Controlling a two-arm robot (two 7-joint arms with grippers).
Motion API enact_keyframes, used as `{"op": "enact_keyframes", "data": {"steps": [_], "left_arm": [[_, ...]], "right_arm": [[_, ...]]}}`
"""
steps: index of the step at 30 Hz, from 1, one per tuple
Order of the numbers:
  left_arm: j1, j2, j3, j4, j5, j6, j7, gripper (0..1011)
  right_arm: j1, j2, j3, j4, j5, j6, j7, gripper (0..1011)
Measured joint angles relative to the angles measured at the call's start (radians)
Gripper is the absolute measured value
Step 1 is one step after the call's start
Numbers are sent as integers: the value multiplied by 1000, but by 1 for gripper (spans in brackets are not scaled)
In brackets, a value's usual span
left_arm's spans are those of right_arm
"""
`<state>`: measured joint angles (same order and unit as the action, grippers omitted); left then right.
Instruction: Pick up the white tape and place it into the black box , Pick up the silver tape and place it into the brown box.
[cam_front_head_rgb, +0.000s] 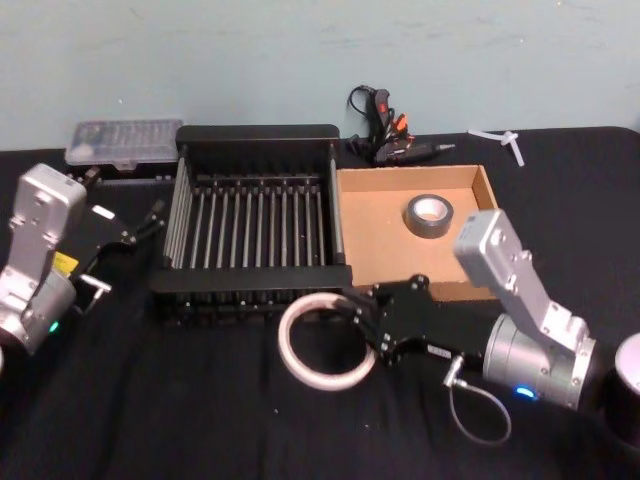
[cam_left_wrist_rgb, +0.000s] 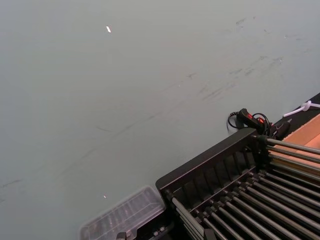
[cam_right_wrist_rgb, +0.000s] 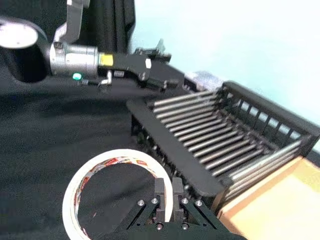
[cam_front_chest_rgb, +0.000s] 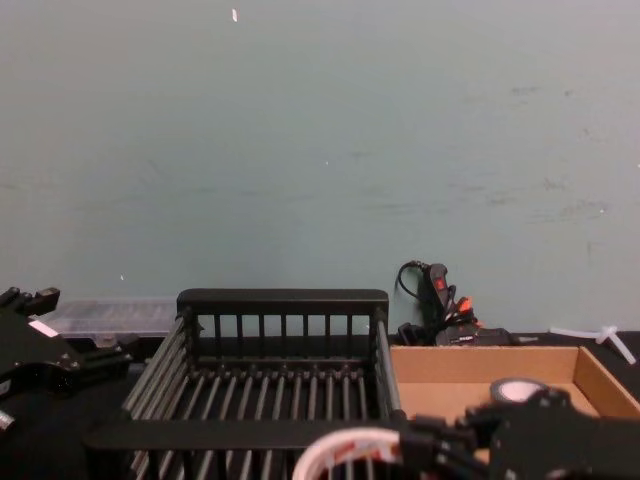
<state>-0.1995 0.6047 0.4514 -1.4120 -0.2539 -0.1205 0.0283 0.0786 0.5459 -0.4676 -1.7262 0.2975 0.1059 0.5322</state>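
The white tape (cam_front_head_rgb: 322, 343) is a wide thin ring just in front of the black box (cam_front_head_rgb: 255, 225), with red print on its core (cam_right_wrist_rgb: 112, 162). My right gripper (cam_front_head_rgb: 352, 312) is shut on the ring's rim, its fingers (cam_right_wrist_rgb: 160, 192) pinched close together. From the chest the ring (cam_front_chest_rgb: 340, 448) shows at the height of the crate's front rim (cam_front_chest_rgb: 240, 433). The silver tape (cam_front_head_rgb: 428, 215) lies flat on the floor of the brown box (cam_front_head_rgb: 380, 240), right of the crate. My left gripper (cam_front_head_rgb: 140, 228) hangs beside the crate's left wall.
A clear plastic case (cam_front_head_rgb: 125, 142) sits behind the crate's left corner. A black glue gun with cables (cam_front_head_rgb: 385, 130) lies behind the two boxes. A small white plastic piece (cam_front_head_rgb: 505, 140) lies at the back right. Black cloth covers the table.
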Motion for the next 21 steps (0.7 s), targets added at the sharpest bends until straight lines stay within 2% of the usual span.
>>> {"op": "enact_keyframes", "data": {"steps": [8, 17, 21], "left_arm": [[0, 0, 0, 0, 0, 0, 0, 1001], [0, 0, 0, 0, 0, 0, 0, 1001], [0, 0, 0, 0, 0, 0, 0, 1001]], "right_arm": [[42, -21, 11, 6, 15, -5, -26, 93], [149, -84, 6, 79, 6, 12, -62, 93], [208, -119, -6, 134, -10, 24, -74, 93]]}}
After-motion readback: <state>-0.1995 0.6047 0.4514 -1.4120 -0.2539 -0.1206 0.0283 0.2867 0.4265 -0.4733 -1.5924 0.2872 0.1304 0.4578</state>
